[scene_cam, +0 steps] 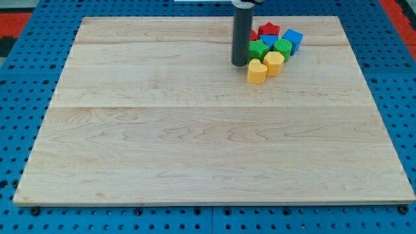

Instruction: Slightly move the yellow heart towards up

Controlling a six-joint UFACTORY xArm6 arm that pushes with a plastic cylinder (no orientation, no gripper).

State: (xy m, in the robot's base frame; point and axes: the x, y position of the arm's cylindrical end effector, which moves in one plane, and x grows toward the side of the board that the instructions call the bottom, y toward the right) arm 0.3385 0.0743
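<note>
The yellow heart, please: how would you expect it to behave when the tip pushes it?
The yellow heart looks rigid and squat, so it should slide, not tip. It touches the yellow hexagon, which may shift too. My tip sits at its upper left, badly placed for pushing upward.

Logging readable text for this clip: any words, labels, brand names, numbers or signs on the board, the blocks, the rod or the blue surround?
None: no text, number or logo can be read anywhere in this view.
Wooden board: bare grain only.
Yellow heart and the other blocks in the cluster: plain coloured faces.
My tip, just left of the yellow heart: plain dark rod.
Blue perforated surround: holes only.
</note>
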